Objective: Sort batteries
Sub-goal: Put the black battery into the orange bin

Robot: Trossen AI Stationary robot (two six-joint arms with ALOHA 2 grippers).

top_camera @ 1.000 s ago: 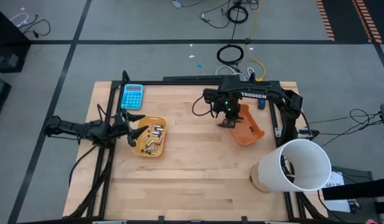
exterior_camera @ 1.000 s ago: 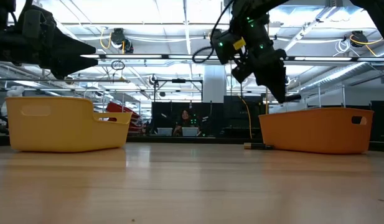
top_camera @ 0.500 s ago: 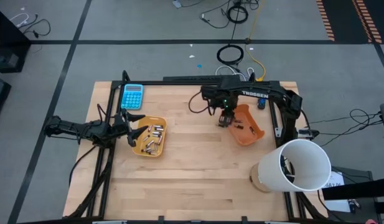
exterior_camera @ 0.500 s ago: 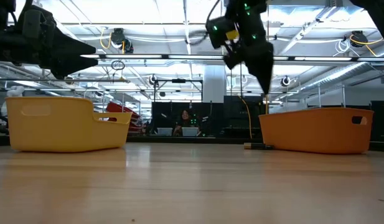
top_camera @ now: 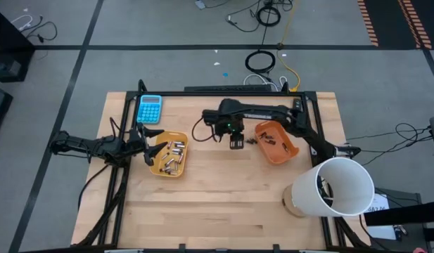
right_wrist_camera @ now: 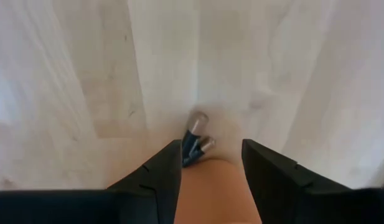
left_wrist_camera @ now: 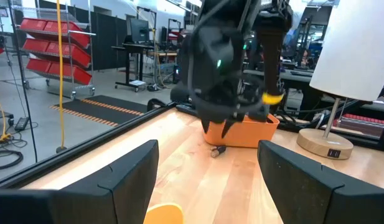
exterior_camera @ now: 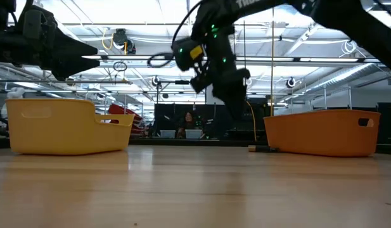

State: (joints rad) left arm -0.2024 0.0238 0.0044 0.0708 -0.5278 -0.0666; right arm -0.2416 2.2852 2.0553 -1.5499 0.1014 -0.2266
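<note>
The wooden counter point(top_camera: 224, 204) is left bare across most of its near half, giving wide room. The yellow tray point(top_camera: 168, 156) of mixed batteries point(top_camera: 173, 158) is set at the left, the orange tray point(top_camera: 276, 141) with dark batteries point(top_camera: 270, 140) at the right. The left pincer point(top_camera: 150, 145) is held wide at the yellow tray's edge. The right pincer point(top_camera: 236, 143), above the orange tray a second ago, is now over bare wood between the trays, parted, nothing held. A loose battery point(top_camera: 250, 141) is seen beside the orange tray; it lies flat on the wood.

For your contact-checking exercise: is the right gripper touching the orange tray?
Apart. The high view shows bare table between the right gripper and the orange tray; the low view shows that gap too.
</note>
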